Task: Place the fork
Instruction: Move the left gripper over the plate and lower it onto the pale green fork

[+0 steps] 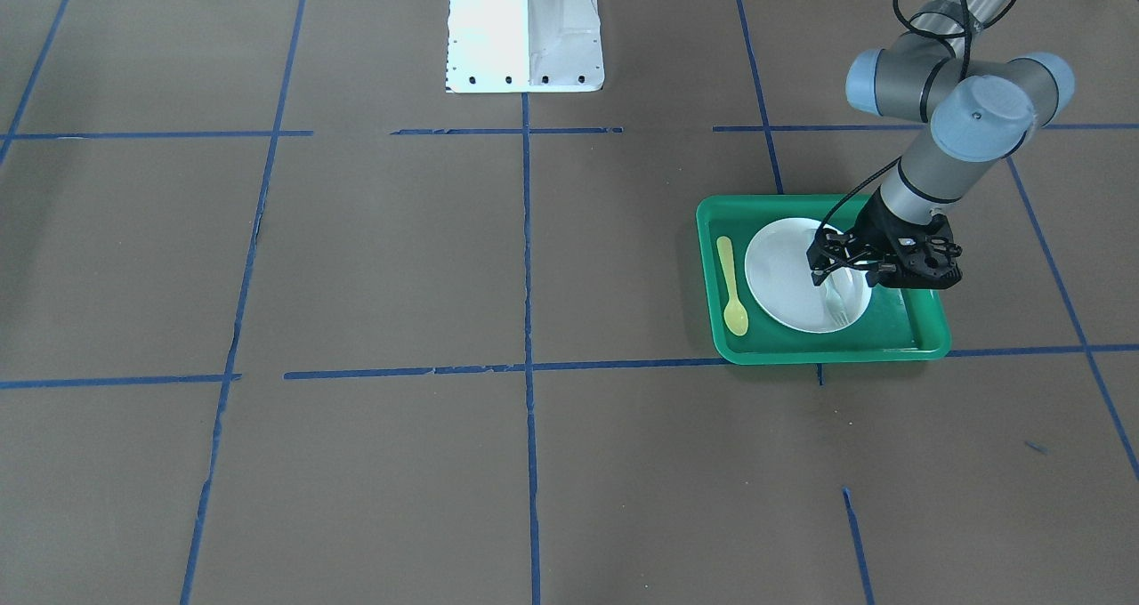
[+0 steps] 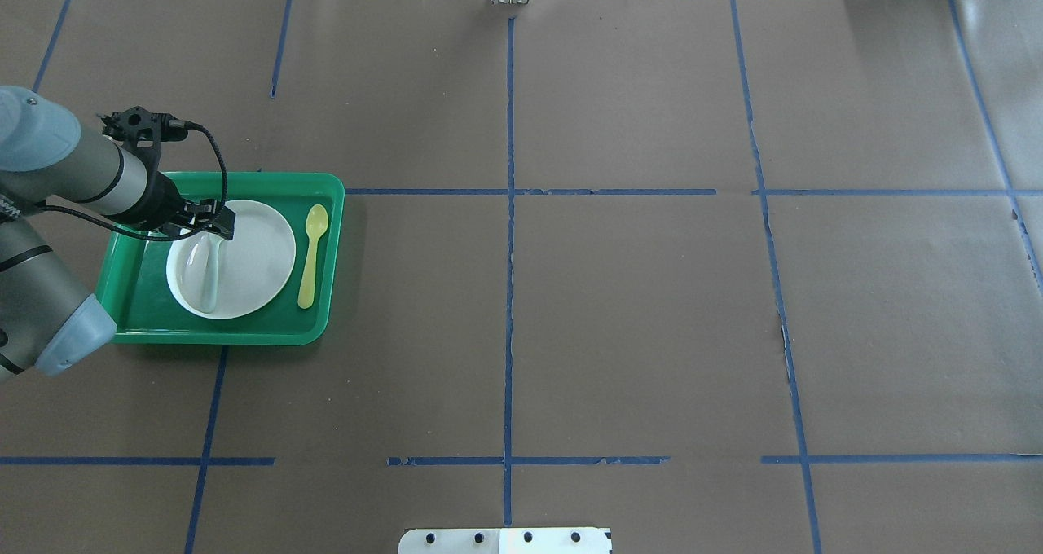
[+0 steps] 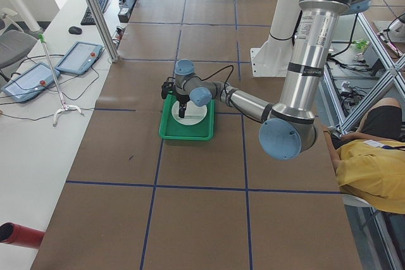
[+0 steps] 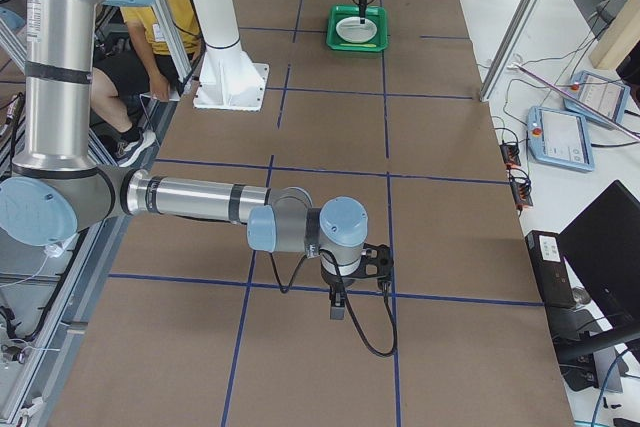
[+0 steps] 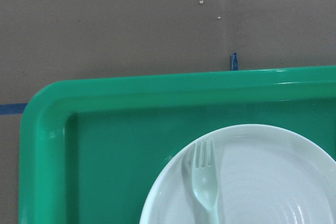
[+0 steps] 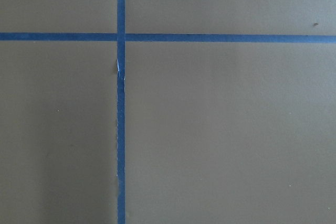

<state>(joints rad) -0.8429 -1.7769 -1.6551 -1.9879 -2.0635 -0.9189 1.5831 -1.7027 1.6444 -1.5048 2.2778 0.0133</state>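
The pale fork (image 1: 837,306) lies flat on the white plate (image 1: 783,276) inside the green tray (image 1: 712,267). In the left wrist view the fork (image 5: 205,184) points its tines toward the tray's rim. It also shows in the overhead view (image 2: 205,273). My left gripper (image 1: 845,273) hovers just over the plate's edge above the fork's handle, its jaws apart and holding nothing. My right gripper (image 4: 337,309) hangs over bare table far from the tray. It shows only in the exterior right view, holding nothing, and I cannot tell whether it is open or closed.
A yellow spoon (image 2: 310,254) lies in the tray beside the plate. The robot's white base (image 1: 525,31) stands at the table's middle edge. Blue tape lines (image 6: 121,129) cross the brown table.
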